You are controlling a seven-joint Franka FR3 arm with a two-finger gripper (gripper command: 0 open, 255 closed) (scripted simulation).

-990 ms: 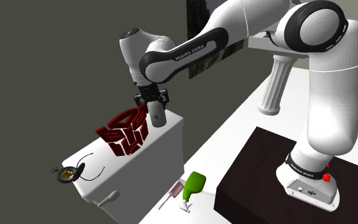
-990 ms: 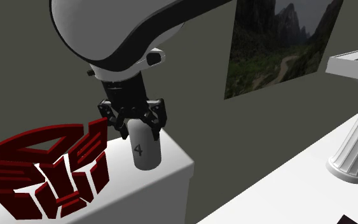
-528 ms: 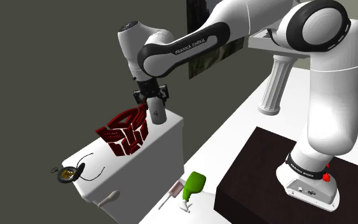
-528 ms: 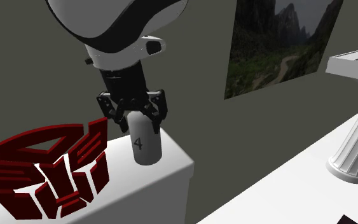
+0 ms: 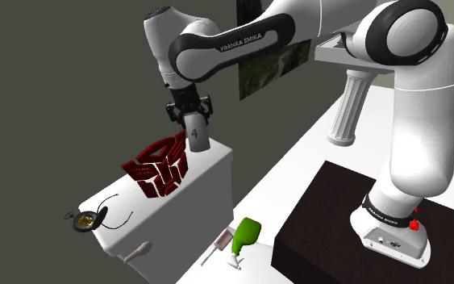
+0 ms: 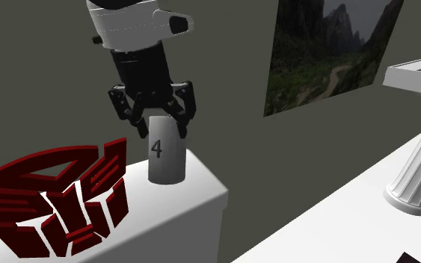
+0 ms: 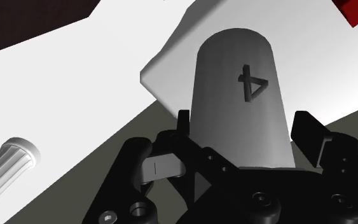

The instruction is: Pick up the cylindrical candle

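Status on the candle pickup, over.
Gripper shut on candle. Candle upright over cabinet corner, lift-off unclear. Red emblem beside it, apart; nothing blocking.

You see the black claw (image 6: 159, 125) clasping the top of a grey cylindrical candle (image 6: 164, 158) marked 4, upright over the white desk (image 6: 194, 202), with a dark red emblem (image 6: 51, 198) just beside it and a landscape picture (image 6: 328, 48) on the wall (image 6: 37, 60) beyond.

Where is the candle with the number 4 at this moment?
In the shoulder view the grey candle is left of centre, clasped in the gripper over a corner of the white block, with the dark red emblem at its left.
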